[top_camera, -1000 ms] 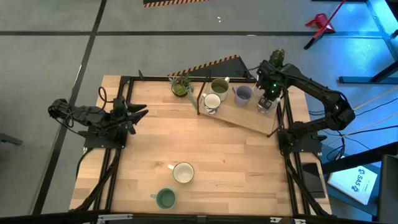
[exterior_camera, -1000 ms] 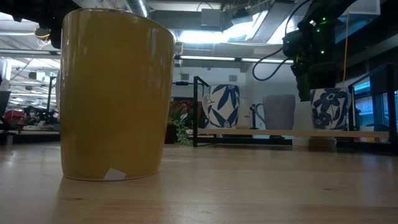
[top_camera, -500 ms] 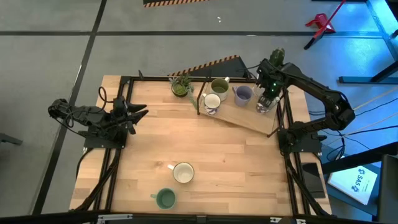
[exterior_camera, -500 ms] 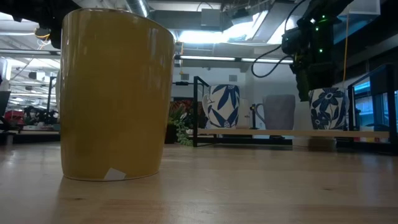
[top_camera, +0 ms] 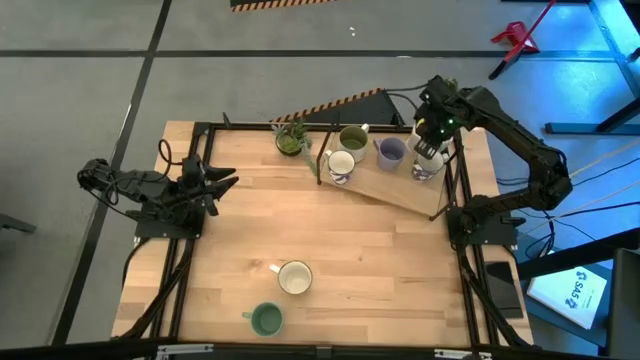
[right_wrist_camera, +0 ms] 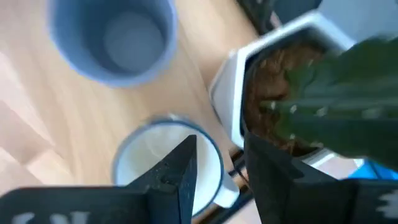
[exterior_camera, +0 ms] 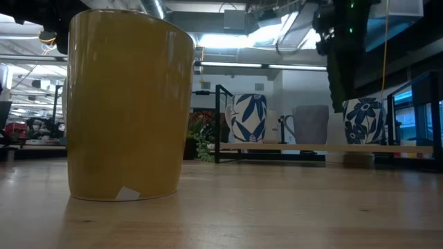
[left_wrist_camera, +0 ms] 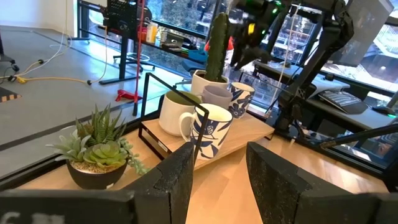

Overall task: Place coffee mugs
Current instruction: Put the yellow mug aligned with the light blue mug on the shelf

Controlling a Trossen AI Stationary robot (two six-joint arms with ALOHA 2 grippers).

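Four mugs stand on a raised wooden board [top_camera: 400, 190] at the far right: a white leaf-patterned mug [top_camera: 341, 165], an olive green mug [top_camera: 352, 138], a lavender-blue mug [top_camera: 390, 152] and a second white patterned mug [top_camera: 425, 168]. My right gripper [top_camera: 432, 140] hovers open above that last mug [right_wrist_camera: 168, 168], touching nothing. A cream-yellow mug [top_camera: 295, 278] and a teal mug [top_camera: 266, 319] stand near the table's near edge. My left gripper [top_camera: 225, 181] waits open at the left side.
A white angular pot with a cactus [right_wrist_camera: 292, 93] stands close behind the right gripper, just beyond the board. A small leafy plant [top_camera: 291, 138] sits left of the board. A black frame [top_camera: 200, 130] rims the table. Bare wood lies in the middle.
My right gripper has risen straight up from the white patterned mug at the board's right end and drawn slightly toward the far edge. The mug stays standing on the board.
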